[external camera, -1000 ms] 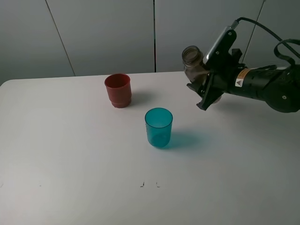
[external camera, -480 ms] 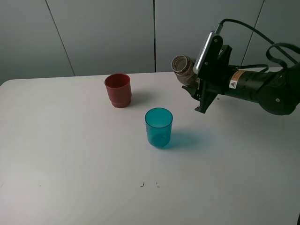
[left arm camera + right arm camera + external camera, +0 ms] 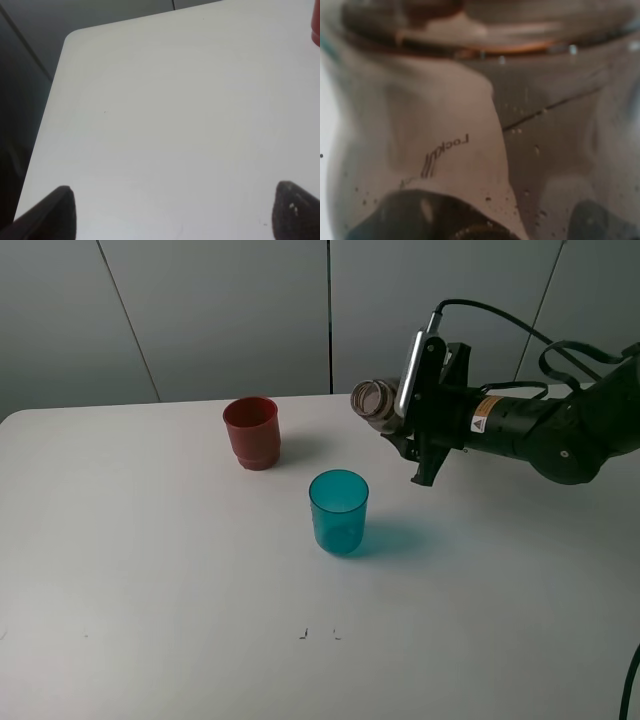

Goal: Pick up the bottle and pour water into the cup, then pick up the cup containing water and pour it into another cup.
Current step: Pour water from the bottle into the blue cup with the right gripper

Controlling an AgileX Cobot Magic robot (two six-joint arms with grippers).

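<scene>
Above table [image 3: 150, 570], bottle [image 3: 375, 402] has tipped further toward cup [image 3: 338, 512].

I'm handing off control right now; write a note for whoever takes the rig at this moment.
Right gripper: shut on the bottle, held in the air and tilted, mouth pointing left.
Left gripper: open, empty, over the table.
Teal cup: upright, mid-table. Red cup: upright, behind it to the left.
Done: bottle picked up.
Left: pour into the teal cup (no stream visible), then pour the teal cup into the red cup.
</scene>
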